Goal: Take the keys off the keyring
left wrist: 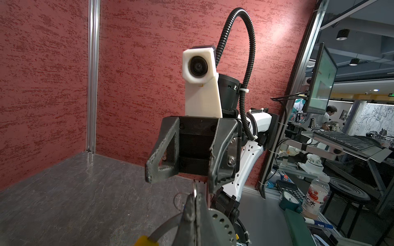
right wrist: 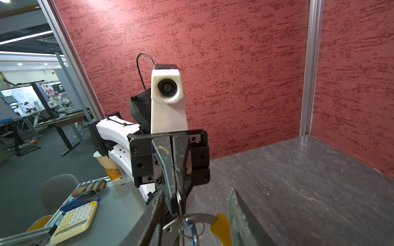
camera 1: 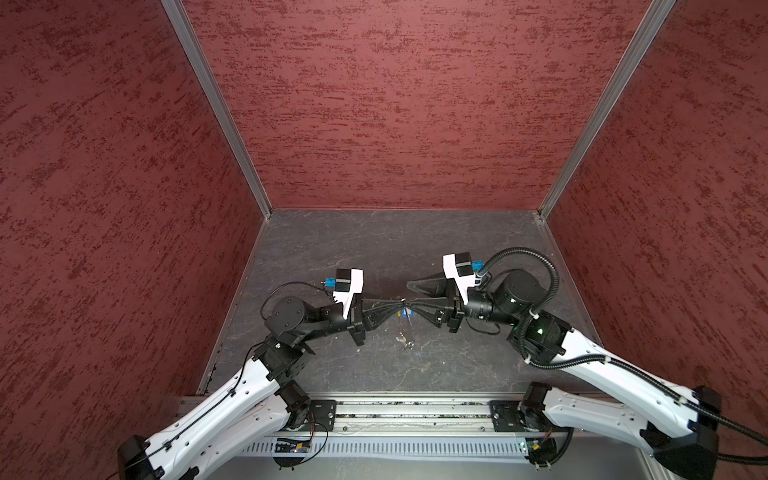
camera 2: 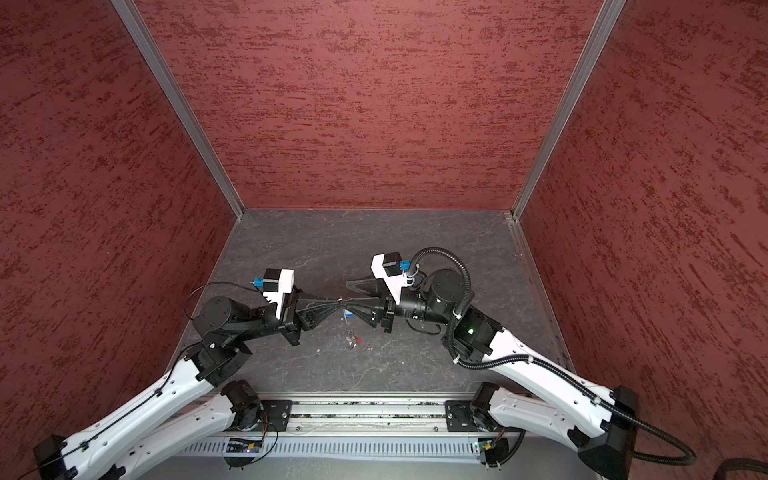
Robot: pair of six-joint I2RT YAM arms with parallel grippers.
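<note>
Obs., both arms raised over the dark stone-pattern tabletop [camera 1: 374,249], grippers tip to tip. All positions are referenced to the left gripper [camera 1: 398,300].

- Left gripper: jaws fully closed. The right wrist view showed its two fingers pressed together, with a small ring [right wrist: 179,197] pinched at the tips. The same pinch was seen in the left wrist view [left wrist: 195,189].
- Keyring [right wrist: 200,216]: hung from the left gripper's tips. It was a silvery wire loop running just below them, and the yellow segment [right wrist: 221,228] sat on the loop's far side from the tips. The yellow segment also showed in the left wrist view [left wrist: 146,240], beside the left gripper's fingers.
- Keys [camera 2: 352,340]: a small silvery cluster dangled well below the left gripper, with the red tag [camera 2: 359,340] at the cluster. The blue tag [camera 2: 350,316] sat higher, just under the gripper's tips. The cluster hung clear of the tabletop.
- Right gripper [left wrist: 181,182]: faced the left gripper head-on with its jaws apart. In both top views one finger stood above the left gripper's tips and the other level with them. The keyring loop lay between its fingers. I could not tell whether either finger touched the wire.
</note>
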